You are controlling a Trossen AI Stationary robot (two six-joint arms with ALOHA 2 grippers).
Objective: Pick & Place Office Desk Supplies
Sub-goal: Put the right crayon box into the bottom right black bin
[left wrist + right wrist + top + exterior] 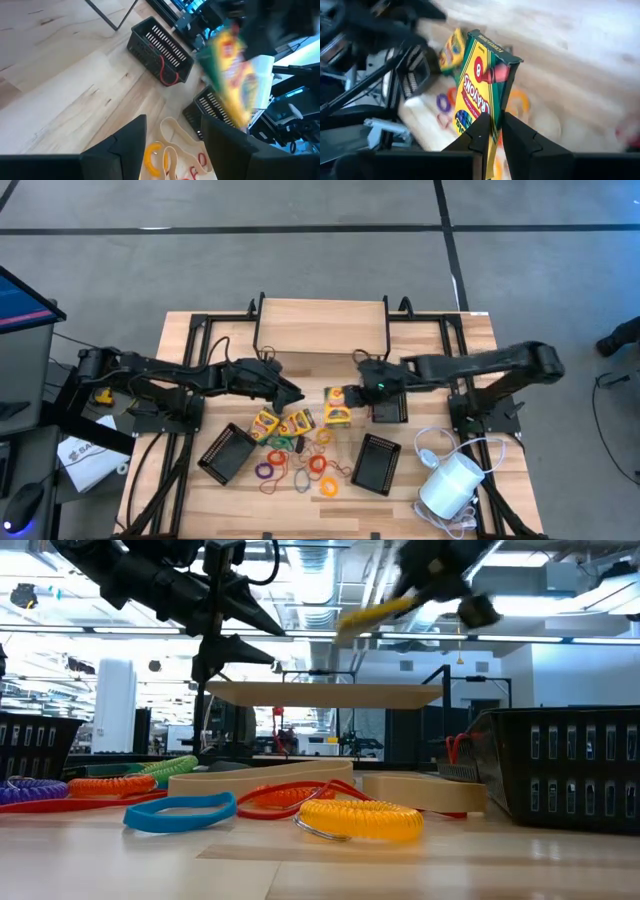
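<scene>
Above the wooden table (330, 325), right tool (492, 131) pinches a crayon box (482, 85); left tool (172, 145) gapes empty.

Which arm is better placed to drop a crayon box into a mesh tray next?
Right: its pincer already grips a crayon box in the air near a tray. The left pincer is open, empty.

arms: two, dark, jointed | left end effector (296, 395): black tapered fingers (125, 145) | cables: black

The wooden table (200, 330) carries three mesh trays (226, 454). Crayon boxes (268, 426) and elastic loops (300, 470) lie below the left claw (297, 395).
</scene>
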